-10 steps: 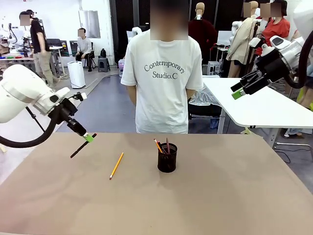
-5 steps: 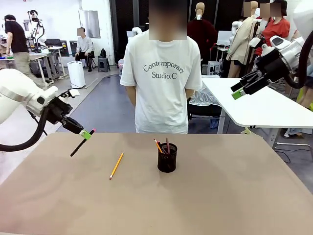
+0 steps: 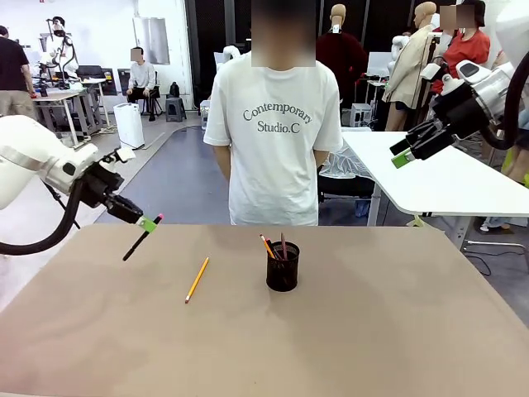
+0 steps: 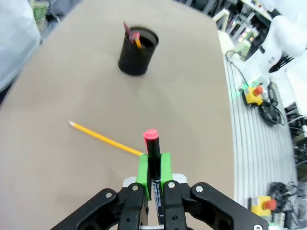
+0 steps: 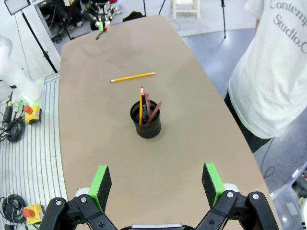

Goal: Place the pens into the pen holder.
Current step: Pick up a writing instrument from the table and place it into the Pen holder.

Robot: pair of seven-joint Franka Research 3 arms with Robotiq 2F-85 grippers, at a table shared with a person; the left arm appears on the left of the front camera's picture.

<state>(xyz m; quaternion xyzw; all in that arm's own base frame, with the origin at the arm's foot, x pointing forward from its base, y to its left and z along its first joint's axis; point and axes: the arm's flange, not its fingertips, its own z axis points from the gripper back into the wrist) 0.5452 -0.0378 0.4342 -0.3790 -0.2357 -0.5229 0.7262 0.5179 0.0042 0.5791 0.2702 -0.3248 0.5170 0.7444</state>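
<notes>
The black mesh pen holder (image 3: 283, 265) stands mid-table with an orange pencil and two dark brownish-red pens inside (image 5: 147, 109). One yellow-orange pencil (image 3: 197, 279) lies flat on the table to its left, also seen from the left wrist (image 4: 105, 139). My left gripper (image 3: 150, 222) hovers over the table's far-left part, shut on the black pen with a red tip (image 4: 152, 146), which hangs tilted below the fingers. My right gripper (image 3: 400, 156) is raised high at the right, open and empty (image 5: 157, 184).
A person in a white T-shirt (image 3: 275, 132) stands at the far edge behind the holder. The brown table (image 3: 372, 331) carries nothing else. A white table (image 3: 446, 178) stands off to the right.
My left gripper rose a little, carrying the black pen. The right arm stayed still.
</notes>
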